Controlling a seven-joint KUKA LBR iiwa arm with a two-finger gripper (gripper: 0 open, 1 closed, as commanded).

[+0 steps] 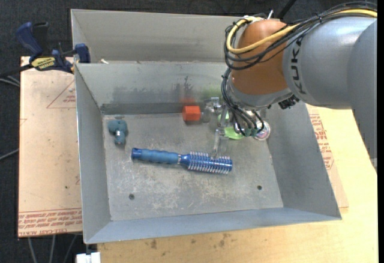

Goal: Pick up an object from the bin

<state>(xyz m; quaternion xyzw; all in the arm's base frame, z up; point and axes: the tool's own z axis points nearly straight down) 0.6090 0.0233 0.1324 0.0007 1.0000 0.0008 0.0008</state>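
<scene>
Nearest, a blue brush [180, 160] lies across the bin [180, 196] floor. Just behind its bristle head hangs the gripper [218, 136] (its gape cannot be told), a green thing [234, 133] beside it. Farther back sit an orange cube [191, 113] and, well left, a grey-blue lump [117, 129].

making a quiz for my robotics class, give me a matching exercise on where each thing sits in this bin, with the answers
Things:
1. blue hairbrush
2. orange block
3. small grey-blue thing
4. gripper

Places:
A. near the left wall of the bin
B. just above the brush's bristle end, beside a green thing
C. at the foot of the back wall
D. lying lengthwise across the middle of the floor

Pairs: 1-D, 2-C, 3-A, 4-B
</scene>
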